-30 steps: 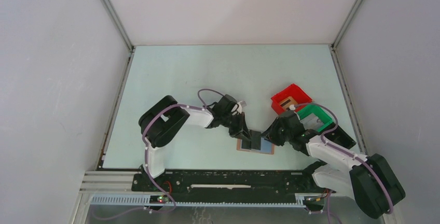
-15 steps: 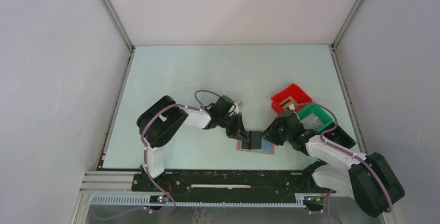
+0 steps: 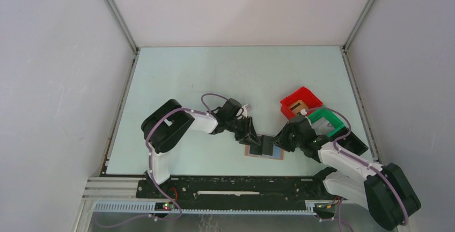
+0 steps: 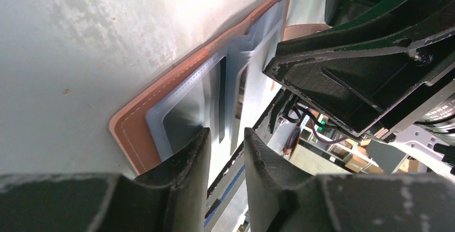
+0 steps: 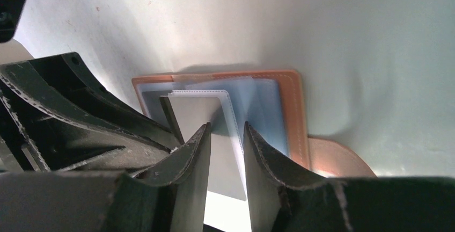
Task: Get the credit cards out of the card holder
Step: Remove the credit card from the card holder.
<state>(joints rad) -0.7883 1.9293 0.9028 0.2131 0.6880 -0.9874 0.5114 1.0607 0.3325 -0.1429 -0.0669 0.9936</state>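
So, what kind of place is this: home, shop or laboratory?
Most likely a laboratory test cell: plain white walls on metal posts close in a pale table, with a left arm and a right arm bolted to a rail at its near edge.

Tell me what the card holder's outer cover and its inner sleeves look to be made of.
Outer cover: tan-brown leather or imitation leather, matte, with a stitched seam along its edge. Inner sleeves: likely thin flexible plastic, blue-grey, translucent and slightly glossy; they bend and let light through.
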